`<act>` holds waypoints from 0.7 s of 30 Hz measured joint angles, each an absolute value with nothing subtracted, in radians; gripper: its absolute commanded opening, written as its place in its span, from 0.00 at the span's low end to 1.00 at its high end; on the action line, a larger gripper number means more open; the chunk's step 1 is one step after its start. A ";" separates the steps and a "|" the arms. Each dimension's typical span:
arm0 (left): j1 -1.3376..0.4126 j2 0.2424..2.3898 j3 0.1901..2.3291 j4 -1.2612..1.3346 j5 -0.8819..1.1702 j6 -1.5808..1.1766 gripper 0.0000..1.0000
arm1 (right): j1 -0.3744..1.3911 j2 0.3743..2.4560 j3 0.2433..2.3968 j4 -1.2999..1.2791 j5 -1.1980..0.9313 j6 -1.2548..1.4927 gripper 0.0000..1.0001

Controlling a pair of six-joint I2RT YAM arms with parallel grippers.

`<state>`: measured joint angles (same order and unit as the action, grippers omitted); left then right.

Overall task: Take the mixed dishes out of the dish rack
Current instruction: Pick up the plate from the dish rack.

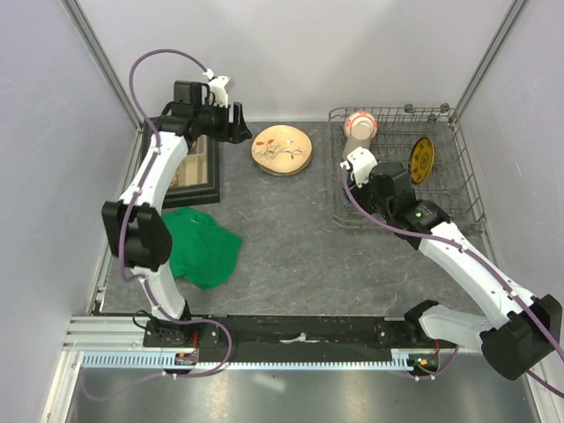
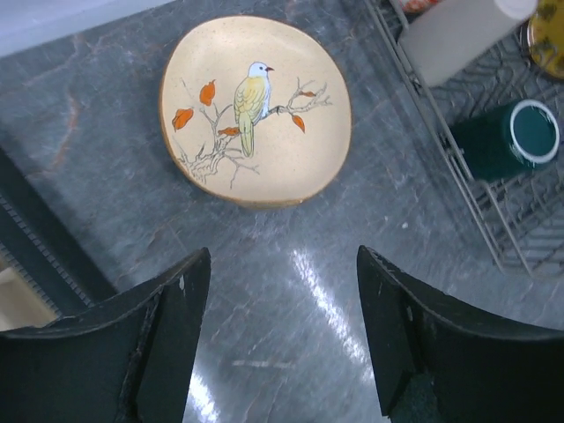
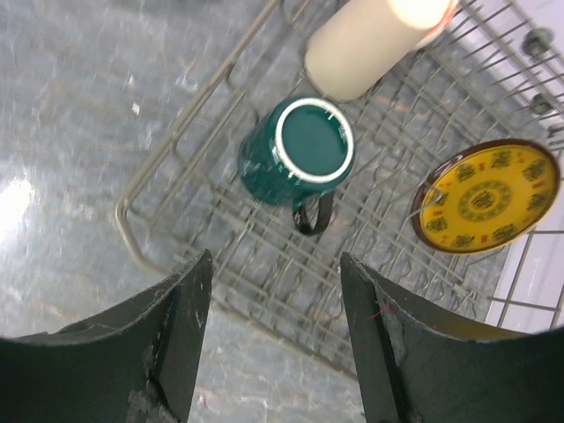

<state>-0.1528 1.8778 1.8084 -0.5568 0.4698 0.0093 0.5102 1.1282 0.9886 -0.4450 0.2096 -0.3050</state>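
The green mug (image 3: 295,154) lies beyond the right fingers (image 3: 181,339).

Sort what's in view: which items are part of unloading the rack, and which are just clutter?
Job: dish rack; in it, green mug, beige cup, yellow plate, red-and-white bowl; bird plate, already out.
Lying about: green cloth, black box.

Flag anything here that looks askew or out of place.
The green cloth lies crumpled in a heap on the table. In the dish rack, the dark green mug stands straight rather than tipped. Nothing looks spilled or broken.
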 measured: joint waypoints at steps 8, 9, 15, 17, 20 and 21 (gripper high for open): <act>-0.154 1.617 1.676 -0.648 0.403 0.174 0.81 | 0.510 1.124 0.939 -0.359 0.248 -0.274 0.68; -0.154 1.591 1.654 -0.653 0.393 0.192 0.83 | 0.510 1.126 0.937 -0.358 0.251 -0.274 0.68; -0.153 1.455 1.501 -0.667 0.304 0.316 0.85 | 0.510 1.176 0.936 -0.337 0.270 -0.276 0.68; -0.152 1.433 1.466 -0.664 0.289 0.331 0.86 | 0.510 1.200 0.933 -0.334 0.280 -0.278 0.68; -0.152 1.422 1.432 -0.649 0.292 0.332 0.87 | 0.510 1.206 0.920 -0.330 0.304 -0.280 0.69; -0.152 1.422 1.428 -0.645 0.294 0.331 0.88 | 0.510 1.205 0.918 -0.329 0.313 -0.280 0.69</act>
<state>-0.1516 1.4223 1.4281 -0.6453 0.2935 0.3309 0.5102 1.2045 0.9184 -0.3294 0.3134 -0.2798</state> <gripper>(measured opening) 0.863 0.683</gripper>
